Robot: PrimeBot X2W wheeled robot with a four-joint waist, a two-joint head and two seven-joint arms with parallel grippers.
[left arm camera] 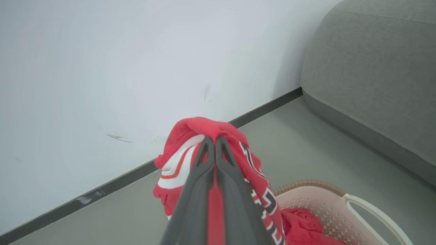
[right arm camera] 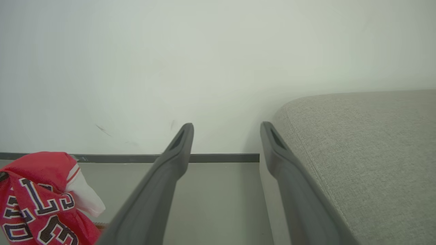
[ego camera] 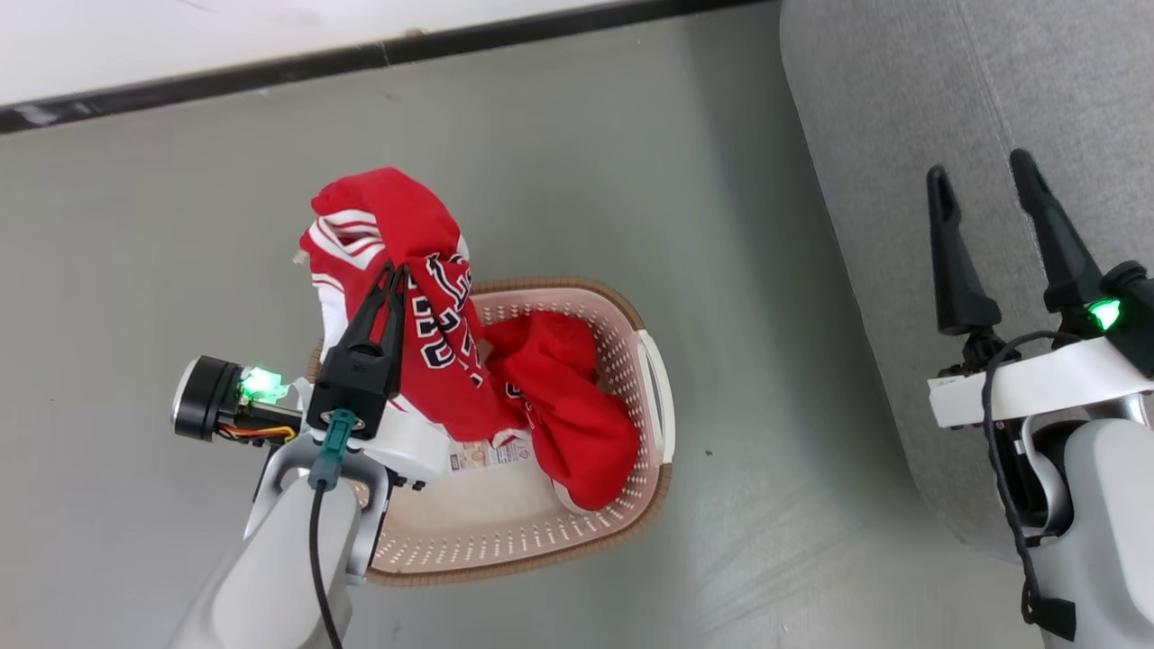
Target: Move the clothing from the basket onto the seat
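Clearly the left gripper [ego camera: 395,270] is mid-lift: its two fingers are pinched tight together on a fold of the jersey [ego camera: 397,207], holding it above the far left corner of the basket [ego camera: 651,379]. The grip sits near the top of the bunched cloth, so most of the jersey hangs below the fingers and its lower end trails down inside the basket, near the sticker on the bottom. That, I judge, is why the arm is held high – the tail has to clear the rim before the load can go across to the seat [ego camera: 902,90].

The right gripper [ego camera: 980,167] waits over the seat's near edge, fingers spread wide with nothing between them, likely kept out of the way or ready to help.

The jersey's lower part lies heaped against the basket's right wall, under the handle, not yet lifted out. The basket stands on the floor [ego camera: 180,225], near the seat but apart from it.

The jersey is bright red – white-and-red striped trim shows at the top of the bundle, and dark lettering edged in white runs down its hanging side. It is crumpled and limp, so it will likely swing and drag.
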